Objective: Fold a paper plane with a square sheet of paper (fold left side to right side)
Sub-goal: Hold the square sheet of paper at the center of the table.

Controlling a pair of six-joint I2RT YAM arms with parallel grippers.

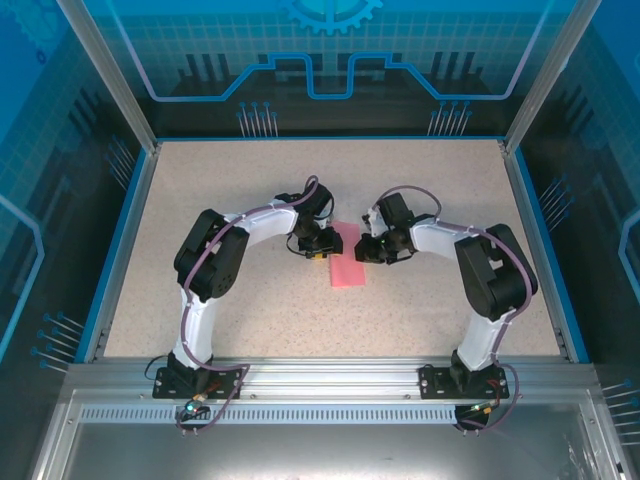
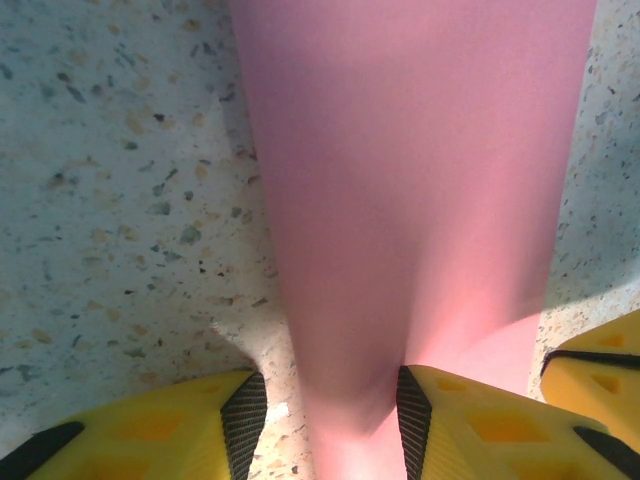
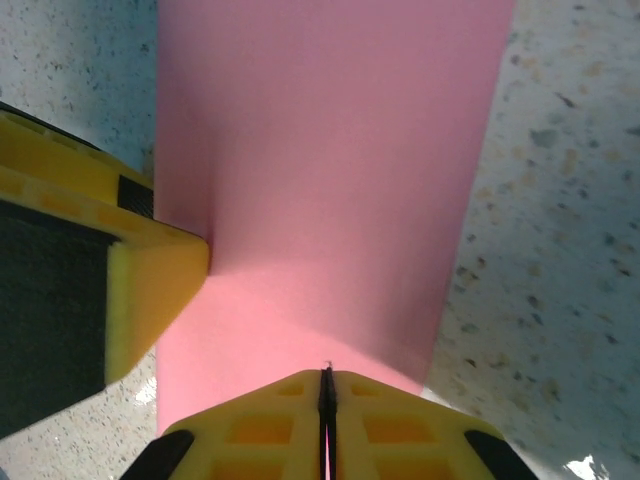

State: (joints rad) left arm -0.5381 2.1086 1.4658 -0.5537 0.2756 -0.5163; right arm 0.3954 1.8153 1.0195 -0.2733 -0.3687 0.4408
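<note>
Table: speckled; carries the sheet at centre, between my arms.
Square sheet of paper: pink rectangle; I judge the left-to-right fold made, nose and wings left.
Left end effector: part open, paper bulging through.
Right end effector: nearly closed, above the paper.
Hidden: crease, yellow reverse.

Left gripper and right gripper crowded the far end of the paper, close together, leaving little passage between them. Table lay open left, right and far.
</note>
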